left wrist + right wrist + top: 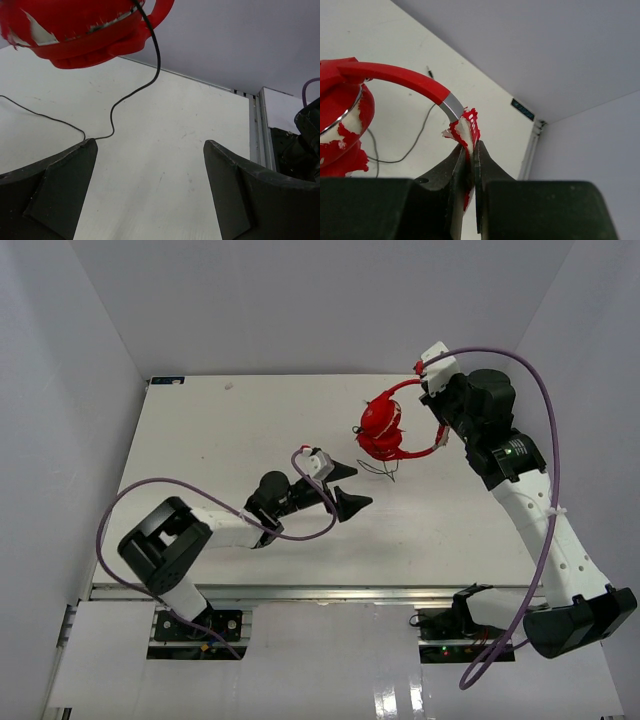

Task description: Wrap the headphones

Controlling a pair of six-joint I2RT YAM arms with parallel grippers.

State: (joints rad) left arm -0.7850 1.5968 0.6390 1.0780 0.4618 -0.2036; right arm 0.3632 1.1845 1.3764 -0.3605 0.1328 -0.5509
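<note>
The left claw stood spread above mid-table. Its wrist view made plain the black cable dropping from an ear cup onto the table. At its 1 o'clock the headphones hung aloft, cups toward 9 o'clock, headband stretching toward 3. Only the right wrist view showed the right claw pinching the headband's torn padding.
</note>
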